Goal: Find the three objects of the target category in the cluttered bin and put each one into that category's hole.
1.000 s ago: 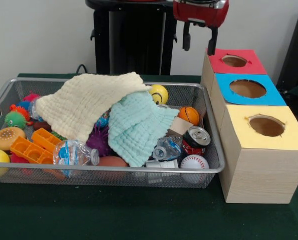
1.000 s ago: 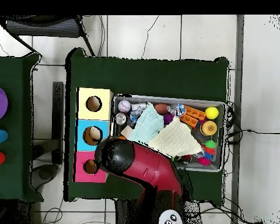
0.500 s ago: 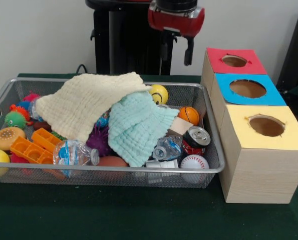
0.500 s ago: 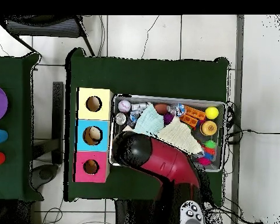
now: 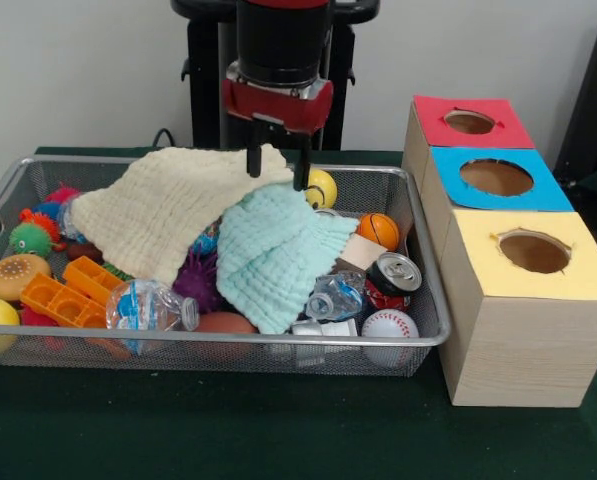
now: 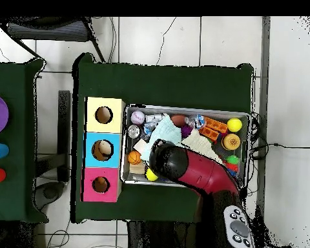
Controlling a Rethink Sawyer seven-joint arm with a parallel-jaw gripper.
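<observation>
Front and top-down, shared bin (image 5: 398, 180)

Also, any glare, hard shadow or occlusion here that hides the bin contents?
Front view: even light, no glare, only soft shadow under the cream cloth, which with the mint cloth hides much of the bin. Overhead view: the arm covers part of the bin.

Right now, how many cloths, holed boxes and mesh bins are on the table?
Cloths: 2, the cream cloth and the mint cloth
Holed boxes: 3, the red box, the blue box and the yellow box
Mesh bins: 1, the mesh bin
Total: 6
</observation>
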